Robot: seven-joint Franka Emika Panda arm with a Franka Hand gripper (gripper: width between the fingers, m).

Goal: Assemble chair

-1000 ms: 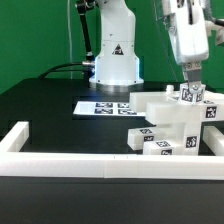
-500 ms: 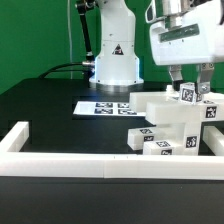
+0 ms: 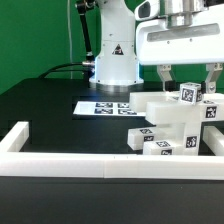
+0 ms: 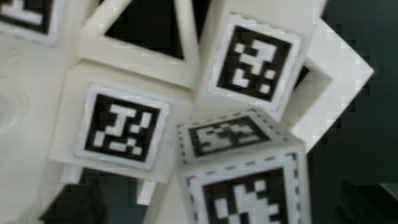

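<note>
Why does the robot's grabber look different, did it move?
Yes. The gripper has turned to face the camera but stayed in about the same place, measured against the still chair parts. Its jaws stand open above them.

there are no words or numbers to read. the robot base [image 3: 113, 62] at the top middle of the exterior view has a small black triangle sign. the white chair parts [image 3: 175, 125] at the right wear black-and-white square tags. the marker board [image 3: 103, 107] in the middle has the same kind of tags.
</note>
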